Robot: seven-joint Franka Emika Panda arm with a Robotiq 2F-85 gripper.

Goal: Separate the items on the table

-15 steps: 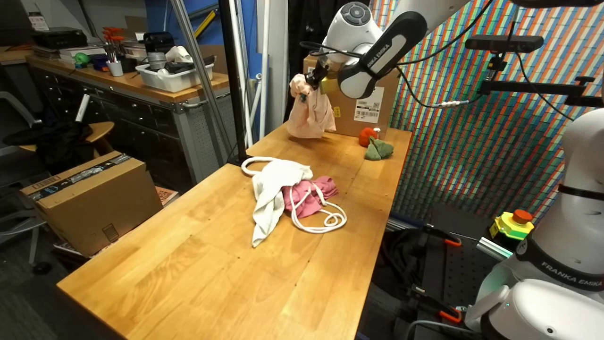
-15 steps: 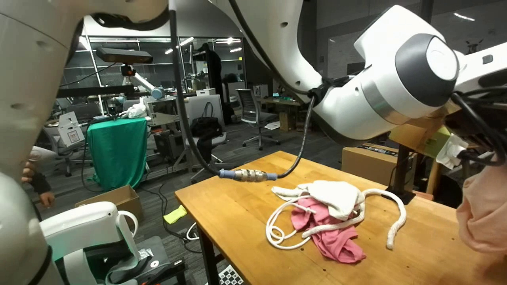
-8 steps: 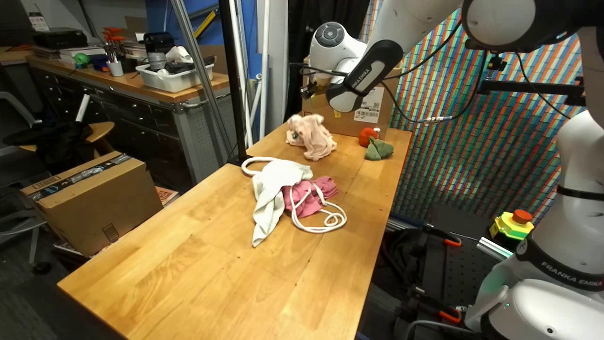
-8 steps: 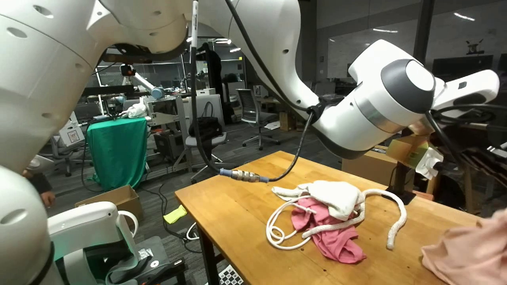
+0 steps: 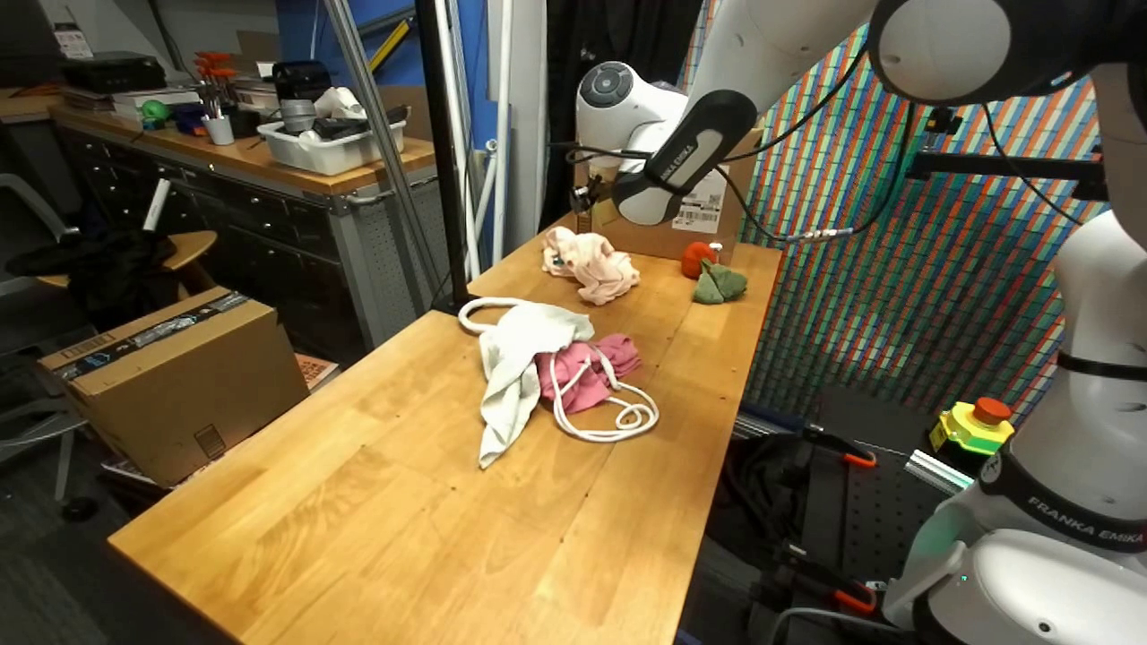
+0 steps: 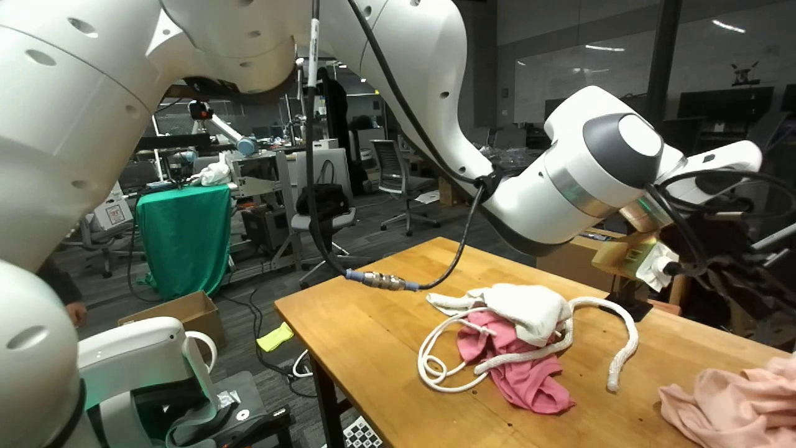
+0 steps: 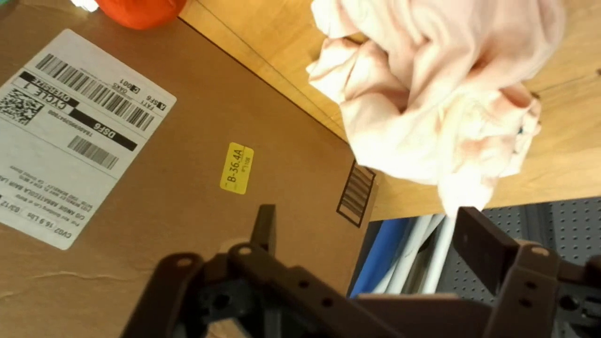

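Observation:
A peach cloth (image 5: 591, 267) lies crumpled on the table in front of the cardboard box; it fills the upper right of the wrist view (image 7: 432, 94). My gripper (image 7: 368, 230) is open above it, its fingers wide apart and nothing between them. In both exterior views a white cloth (image 5: 529, 336) lies over a pink cloth (image 5: 582, 381) mid-table, with a white rope (image 6: 628, 339) looped around and across them. A green cloth (image 5: 720, 284) rests against a red-orange item (image 5: 695, 260) at the table's far right.
A large cardboard box (image 7: 291, 164) stands at the table's far end, close behind the gripper. A dark upright post (image 5: 452, 206) rises at the table's left edge. Wooden tabletop (image 5: 430, 520) stretches toward the near end.
The peach cloth hung from my gripper a second ago; it has been let go and now lies on the table. The fingers have opened, and the arm's wrist has come lower.

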